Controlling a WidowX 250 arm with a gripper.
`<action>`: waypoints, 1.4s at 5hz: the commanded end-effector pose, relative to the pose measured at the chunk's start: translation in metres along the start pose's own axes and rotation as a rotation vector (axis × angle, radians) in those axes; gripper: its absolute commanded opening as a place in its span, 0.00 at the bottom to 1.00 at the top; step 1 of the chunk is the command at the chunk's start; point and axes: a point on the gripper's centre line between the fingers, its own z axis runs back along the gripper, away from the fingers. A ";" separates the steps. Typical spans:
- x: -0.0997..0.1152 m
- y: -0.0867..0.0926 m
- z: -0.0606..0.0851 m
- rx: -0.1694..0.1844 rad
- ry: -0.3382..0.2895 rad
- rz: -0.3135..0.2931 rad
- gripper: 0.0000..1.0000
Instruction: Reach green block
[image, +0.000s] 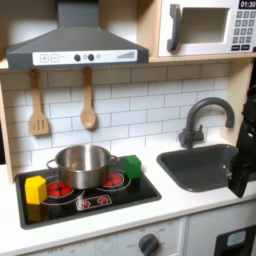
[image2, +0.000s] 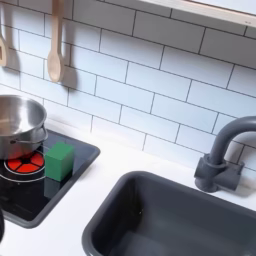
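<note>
The green block (image: 132, 166) is a small cube standing on the right end of the black toy stove (image: 100, 200), just right of the steel pot (image: 83, 165). In the second exterior view the green block (image2: 60, 161) sits beside a red burner, near the stove's edge. My gripper (image: 241, 180) hangs as a dark shape at the first exterior view's right edge, over the right side of the sink (image: 200, 165) and far from the block. Its fingers are too dark and cut off to read.
A yellow block (image: 36, 189) stands at the stove's left end. A dark faucet (image: 205, 115) rises behind the sink. A wooden spatula (image: 38, 105) and spoon (image: 88, 100) hang on the tiled wall. White counter lies between stove and sink.
</note>
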 end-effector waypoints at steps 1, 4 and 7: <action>0.000 0.000 0.000 0.000 0.000 0.002 1.00; 0.036 0.024 -0.017 -0.040 -0.029 0.025 1.00; 0.085 0.054 -0.028 -0.013 -0.055 0.029 1.00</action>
